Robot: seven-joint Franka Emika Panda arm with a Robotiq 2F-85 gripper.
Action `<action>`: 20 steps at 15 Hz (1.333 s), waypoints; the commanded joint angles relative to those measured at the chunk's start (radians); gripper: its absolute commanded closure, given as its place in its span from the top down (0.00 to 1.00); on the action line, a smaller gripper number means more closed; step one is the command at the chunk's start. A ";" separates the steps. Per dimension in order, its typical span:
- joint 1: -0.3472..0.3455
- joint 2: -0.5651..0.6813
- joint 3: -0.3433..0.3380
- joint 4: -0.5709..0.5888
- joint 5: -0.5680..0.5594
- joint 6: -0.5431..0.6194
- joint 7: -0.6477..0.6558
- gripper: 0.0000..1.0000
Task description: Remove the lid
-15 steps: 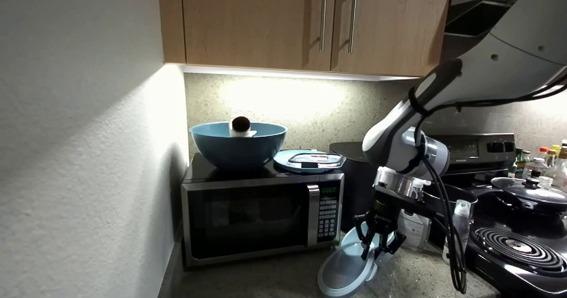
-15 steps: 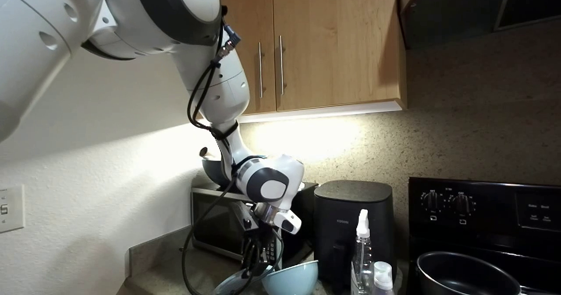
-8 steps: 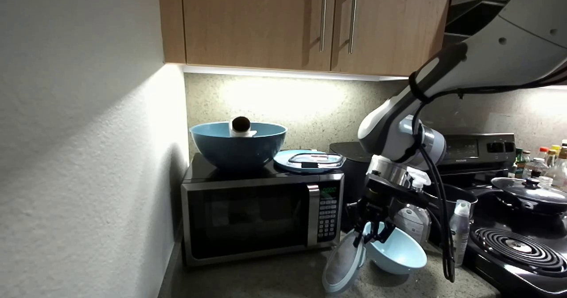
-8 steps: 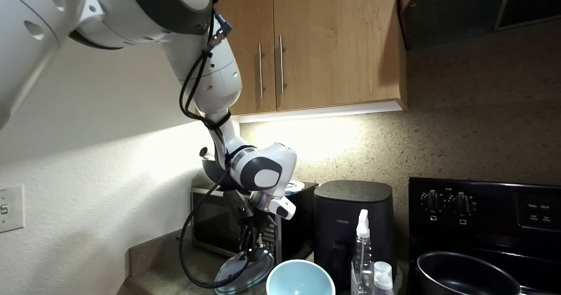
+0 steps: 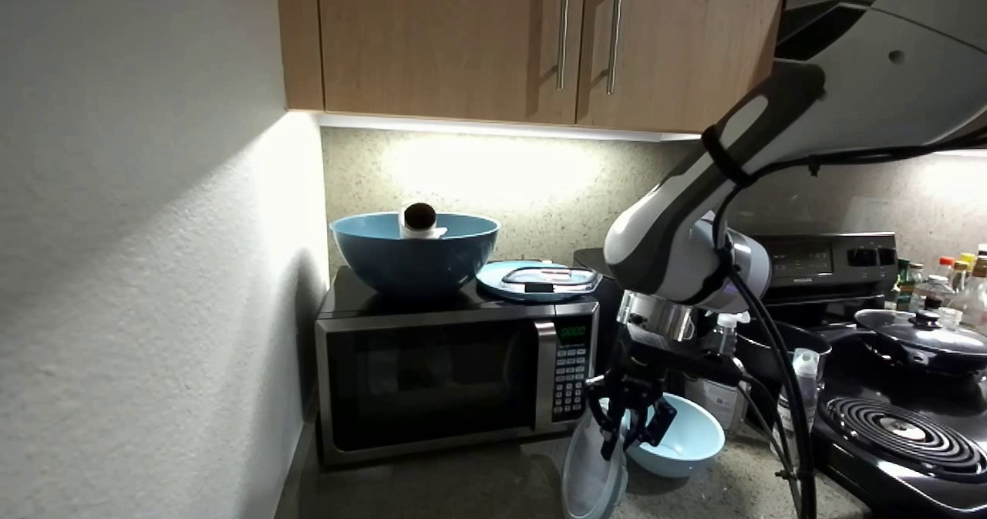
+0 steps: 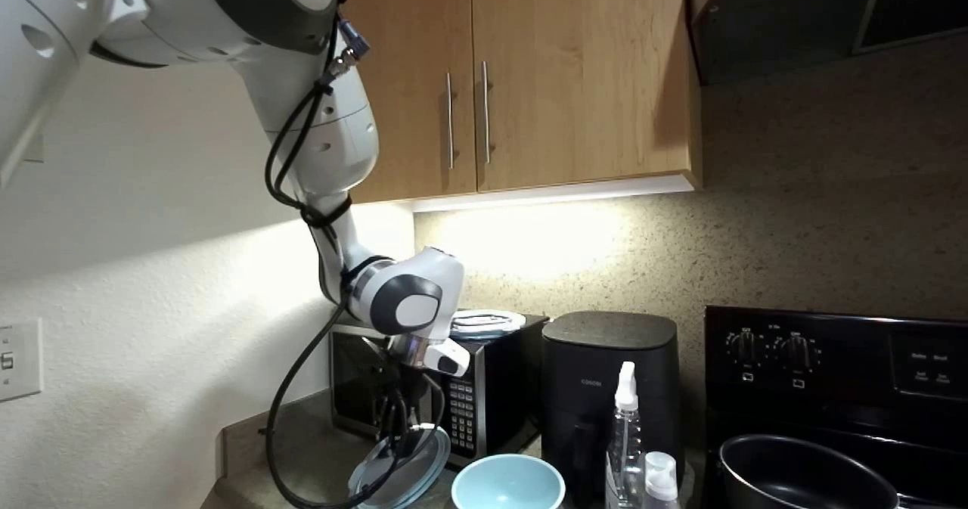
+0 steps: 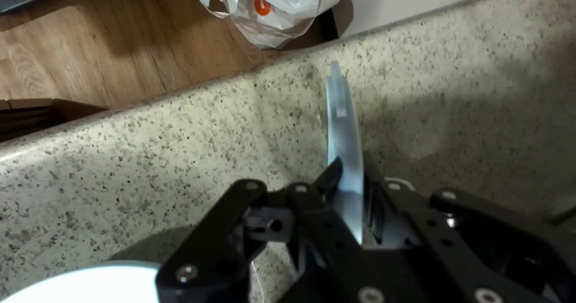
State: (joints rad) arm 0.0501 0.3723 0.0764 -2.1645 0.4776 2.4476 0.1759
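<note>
While the gripper [image 5: 623,438] is squeezing tight: the pale-blue plastic lid [image 5: 587,469] is hanging from it by one edge, tipped nearly upright in an exterior view; it is dangling this way likely because only its side is being held.
Light-blue bowl [image 5: 686,433]: it is standing on the speckled counter [image 5: 740,488] just beside the lid, showing its inside, so the lid is looking removed already.
Microwave [image 5: 432,388]: it is standing by the wall, maybe leaving room in front for working.
Big blue mixing bowl [image 5: 416,264]: it is sitting on the microwave, probably for saving space.
Air fryer [image 6: 611,399]: in an exterior view, it is standing behind the light-blue bowl; the lid is slanting beside that bowl, its bottom running out of sight.
Fingers [image 7: 331,177]: in the wrist view, they are pressing the lid's thin edge from both sides, probably because something so flat is fitting well between them.
White plastic bag [image 7: 274,15]: it is resting past the counter's edge, perhaps collecting trash.
</note>
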 commanded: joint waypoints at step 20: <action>-0.124 0.009 0.246 -0.064 0.142 -0.137 -0.631 0.02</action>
State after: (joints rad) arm -0.0437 0.3762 0.3048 -2.2572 0.5696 2.4256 -0.3160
